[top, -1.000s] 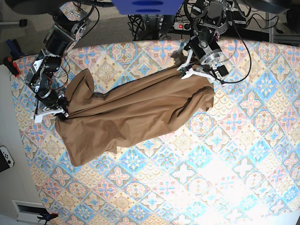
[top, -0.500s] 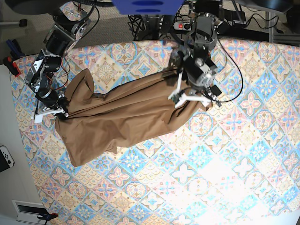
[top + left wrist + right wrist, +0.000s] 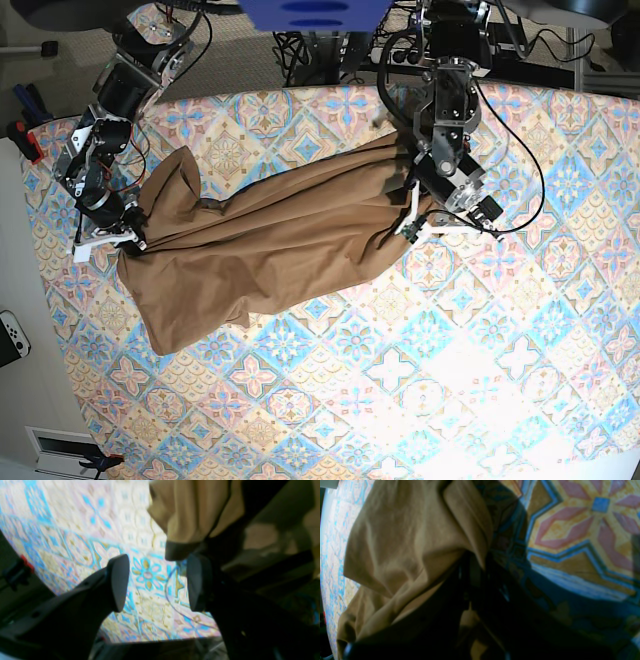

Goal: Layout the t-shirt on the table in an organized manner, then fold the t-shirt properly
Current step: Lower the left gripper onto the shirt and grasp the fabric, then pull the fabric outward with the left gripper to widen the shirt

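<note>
**Spreading the shirt: one edge pinned, the other waiting for a new grip**

Looking down from the base view, we have the t-shirt (image 3: 270, 240) lying as a long rumpled band across the far half of the table (image 3: 480, 380), bunched and creased rather than flat. Our right gripper (image 3: 130, 240) sits at the shirt's end nearest that arm, jaws pressed together on a pinch of fabric; the right wrist view shows tan cloth (image 3: 402, 545) gathered right up against the dark fingers, so we judge that hold to be firm.

Over at the other end, our left gripper (image 3: 422, 225) hovers at the shirt's edge with its jaws standing apart and nothing between them. The left wrist view confirms it: two dark fingertips (image 3: 118, 582) with patterned table showing in the gap, and a fold of the shirt (image 3: 185, 512) just beyond them, not yet touched.

So how do we do this well? We'd say: bring the open jaws onto a single hem or corner, not a thick wad. Pinch low and close to the tabletop. Then draw away from the right gripper's anchor, smoothly, so the creases pull out instead of dragging the whole garment. Snatching a bundle here would likely just shift the wrinkles elsewhere.
</note>
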You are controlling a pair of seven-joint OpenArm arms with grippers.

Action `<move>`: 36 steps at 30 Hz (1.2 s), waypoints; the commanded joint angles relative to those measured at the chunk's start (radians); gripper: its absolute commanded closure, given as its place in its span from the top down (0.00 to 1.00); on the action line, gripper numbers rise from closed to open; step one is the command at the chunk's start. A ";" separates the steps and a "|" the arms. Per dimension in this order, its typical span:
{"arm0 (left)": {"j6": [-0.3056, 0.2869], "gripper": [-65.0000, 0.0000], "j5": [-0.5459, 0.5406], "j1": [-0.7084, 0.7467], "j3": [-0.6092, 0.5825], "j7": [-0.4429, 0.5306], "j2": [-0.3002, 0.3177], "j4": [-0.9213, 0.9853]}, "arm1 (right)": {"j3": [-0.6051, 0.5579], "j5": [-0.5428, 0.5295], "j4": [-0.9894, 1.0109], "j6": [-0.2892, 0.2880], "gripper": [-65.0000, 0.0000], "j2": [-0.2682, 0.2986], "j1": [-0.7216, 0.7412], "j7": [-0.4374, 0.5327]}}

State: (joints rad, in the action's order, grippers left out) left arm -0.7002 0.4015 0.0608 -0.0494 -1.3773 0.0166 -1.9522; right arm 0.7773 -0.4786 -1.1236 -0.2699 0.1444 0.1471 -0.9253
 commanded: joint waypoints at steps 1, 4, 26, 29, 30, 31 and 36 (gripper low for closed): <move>0.002 0.55 0.000 -0.016 -0.002 0.043 -0.002 0.004 | -0.002 0.051 0.001 0.027 0.00 0.008 0.001 -0.033; 0.002 0.55 0.001 -0.016 -0.002 0.097 -0.002 0.046 | -0.002 0.051 0.001 0.027 0.00 0.008 0.001 -0.034; 0.002 0.00 0.003 -0.138 -0.002 0.137 -0.002 0.182 | 0.000 0.051 0.000 0.027 0.00 0.008 -0.001 -0.038; 0.002 0.00 0.018 -0.163 -0.002 0.135 -0.002 0.182 | 0.000 0.050 0.000 0.027 0.00 0.008 -0.001 -0.038; 0.002 0.00 0.037 -0.174 -0.002 0.140 -0.004 0.182 | 0.000 0.050 0.000 0.027 0.00 0.008 -0.001 -0.038; 0.002 0.00 0.061 -0.187 0.000 0.141 -0.005 0.182 | 0.000 0.050 0.000 0.027 0.00 0.008 -0.001 -0.038; 0.002 0.00 0.116 -0.273 0.003 0.141 -0.008 0.182 | 0.000 0.050 0.000 0.027 0.00 0.008 -0.001 -0.036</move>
State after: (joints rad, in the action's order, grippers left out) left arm -0.7036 0.5030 -0.1909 -0.0486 -1.2411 0.0132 -1.7527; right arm 0.7773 -0.4786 -1.1240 -0.2699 0.1444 0.1471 -0.9260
